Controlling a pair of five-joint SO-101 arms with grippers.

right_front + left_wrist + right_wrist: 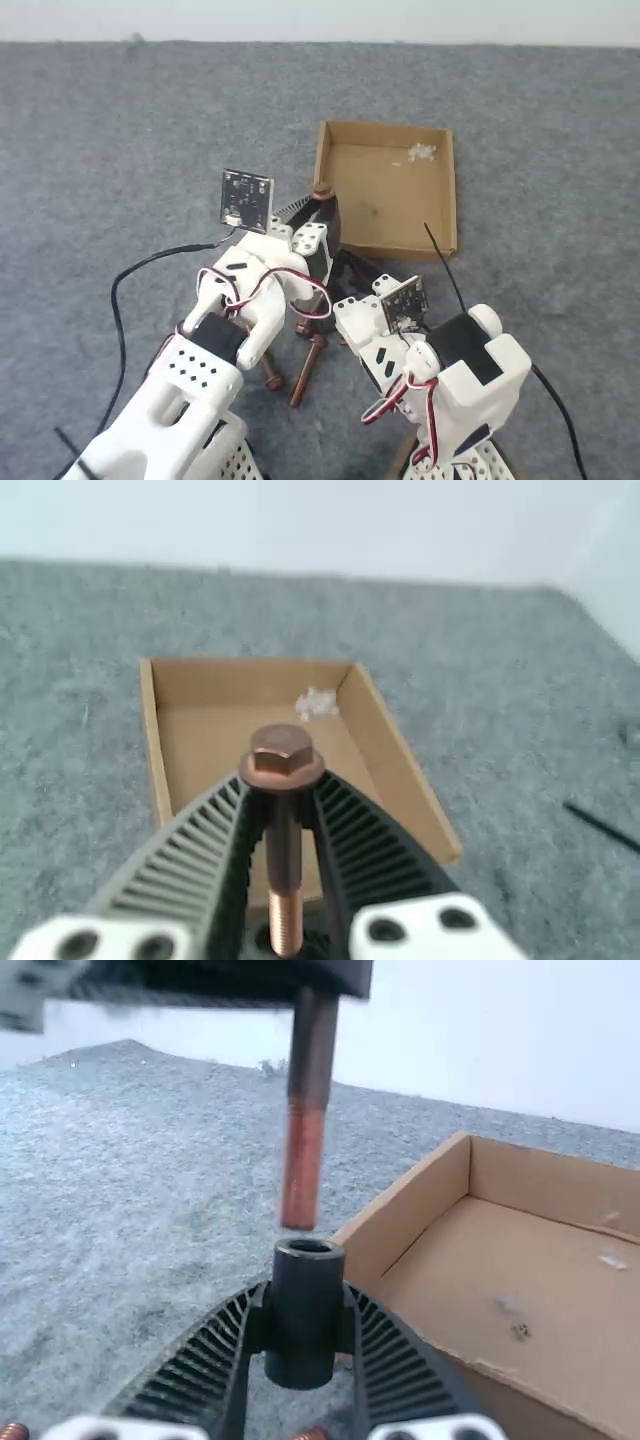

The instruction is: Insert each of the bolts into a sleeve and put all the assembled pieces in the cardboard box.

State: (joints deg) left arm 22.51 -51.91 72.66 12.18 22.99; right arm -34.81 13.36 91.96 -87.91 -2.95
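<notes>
above one sleeve [304, 1312], one bolt [303, 1150], one box [540, 1175]

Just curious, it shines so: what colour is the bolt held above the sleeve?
The bolt is copper-brown; the left wrist view shows it best.

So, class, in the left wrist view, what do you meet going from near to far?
Bolt in the left fingers → box → white scraps by its far wall → carpet → wall.
</notes>
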